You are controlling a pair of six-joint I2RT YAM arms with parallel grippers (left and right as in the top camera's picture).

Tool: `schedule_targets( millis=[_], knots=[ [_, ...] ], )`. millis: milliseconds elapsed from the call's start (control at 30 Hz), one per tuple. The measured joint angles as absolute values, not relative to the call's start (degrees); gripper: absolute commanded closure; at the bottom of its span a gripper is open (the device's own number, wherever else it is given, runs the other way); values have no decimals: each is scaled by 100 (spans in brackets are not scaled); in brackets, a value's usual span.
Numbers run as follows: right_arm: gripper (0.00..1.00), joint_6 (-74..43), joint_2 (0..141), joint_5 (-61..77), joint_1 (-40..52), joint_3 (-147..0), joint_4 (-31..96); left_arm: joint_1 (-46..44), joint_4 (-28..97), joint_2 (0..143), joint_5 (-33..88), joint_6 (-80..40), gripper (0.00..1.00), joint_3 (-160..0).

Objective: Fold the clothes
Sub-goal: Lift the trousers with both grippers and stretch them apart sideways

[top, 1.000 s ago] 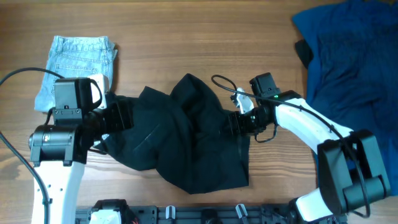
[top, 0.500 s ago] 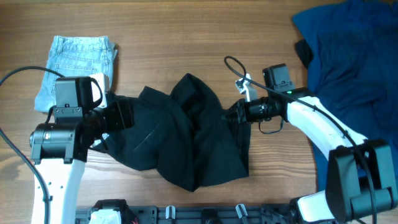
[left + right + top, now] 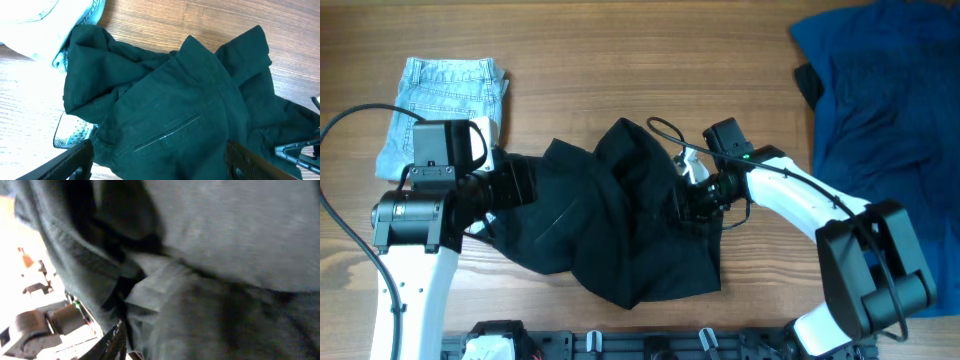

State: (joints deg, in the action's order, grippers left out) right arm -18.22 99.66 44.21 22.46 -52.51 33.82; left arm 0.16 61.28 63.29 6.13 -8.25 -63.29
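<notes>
Overhead, item one: black shorts [image 3: 620, 220], crumpled in a heap at the middle of the table [image 3: 650, 60], widest toward 6 o'clock, not yet folded. Item two: light-blue denim shorts [image 3: 445, 100], flat and compact, near the heap's 10 o'clock corner. Item three: royal-blue garment [image 3: 880, 90], loose and rumpled, fills the 2 o'clock corner and runs off the frame. Item four: left gripper [image 3: 515, 185], sits at the heap's 9 o'clock edge, well above the cloth. Left wrist view: fingers [image 3: 75, 160] at 7 and 5 o'clock of the frame, jaws wide apart, black cloth with a slit pocket lying between and beyond them, no pinch seen; denim at 11 o'clock, just beside the black cloth's edge. Item five: right gripper [image 3: 692, 203], pressed into the heap's 3 o'clock edge, tips lost among dark folds. Right wrist view: blurred grey-black folds across nearly the whole frame, one dark fingertip at 7 o'clock; wide, narrow or clamped on cloth, cannot tell.
</notes>
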Motion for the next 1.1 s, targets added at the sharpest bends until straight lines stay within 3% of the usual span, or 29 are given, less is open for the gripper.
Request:
schedule_targets(
  millis=[200,400,567,833,900,967,1100],
  knots=[
    [96,-2060,9966,4281,2161,-5251,3330,19,6128,6329,613,-825,19,-6329],
    [96,-1793,8844,4703,961,-5264,3122,5,6104,6744,845,-801,21,-6329],
    [96,-1796,7752,4786,458,-5275,3107,-163,4884,7924,910,-633,20,-6329],
    [96,-1793,7693,4635,548,-5282,3395,-478,3035,9668,1981,-423,34,-6329],
    [96,-1787,7693,4576,548,-5282,3426,-539,2742,9824,2414,-370,42,-6329],
    [96,-1769,7693,4504,548,-5282,3426,-617,2655,9948,2679,-261,55,-6329],
    [96,-1769,7693,4320,548,-5282,3426,-714,2604,10123,3107,-126,61,-6329]
  ],
)
